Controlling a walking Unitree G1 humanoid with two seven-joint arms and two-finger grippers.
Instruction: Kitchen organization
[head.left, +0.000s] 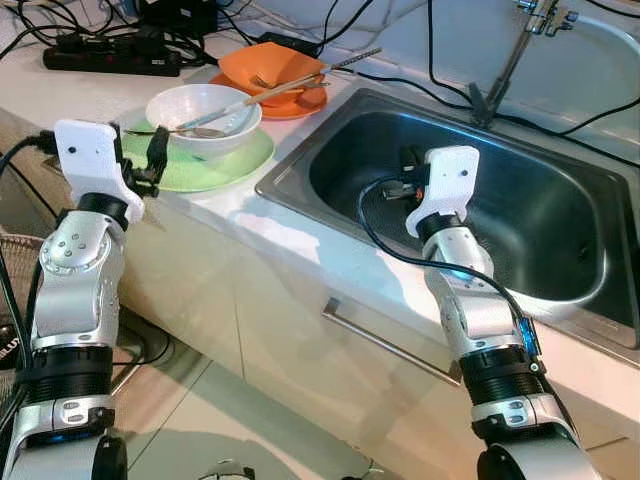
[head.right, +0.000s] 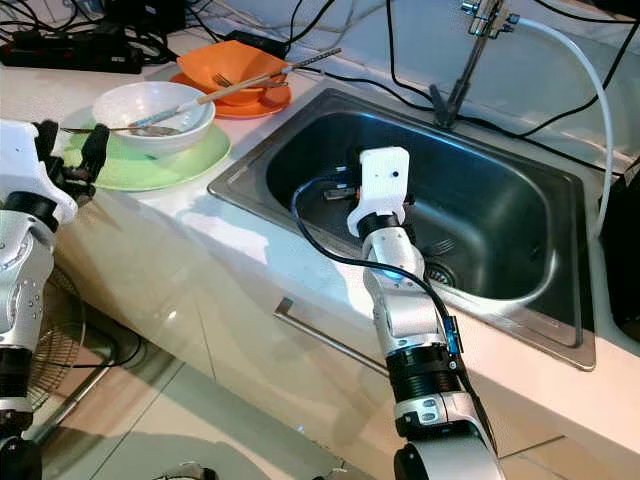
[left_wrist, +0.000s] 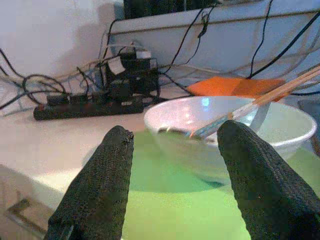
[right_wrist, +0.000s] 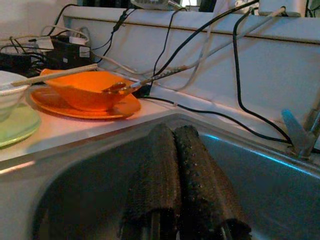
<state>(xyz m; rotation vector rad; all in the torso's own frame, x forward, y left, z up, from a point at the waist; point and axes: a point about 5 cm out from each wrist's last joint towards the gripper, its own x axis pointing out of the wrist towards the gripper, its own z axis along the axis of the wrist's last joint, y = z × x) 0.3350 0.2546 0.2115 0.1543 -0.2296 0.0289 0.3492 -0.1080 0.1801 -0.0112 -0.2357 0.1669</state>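
Both head views look forward and down from above the counter edge, sharing the sink (head.left: 470, 200) and green plate (head.left: 215, 165). The left wrist view sits low, close to the white bowl (left_wrist: 225, 132). The right wrist view looks from above the sink toward the orange bowl (right_wrist: 85, 90).

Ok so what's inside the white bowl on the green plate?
The white bowl on the green plate holds a metal spoon and wooden chopsticks leaning over its rim. The spoon covers part of the bottom; any food left there can't be made out.
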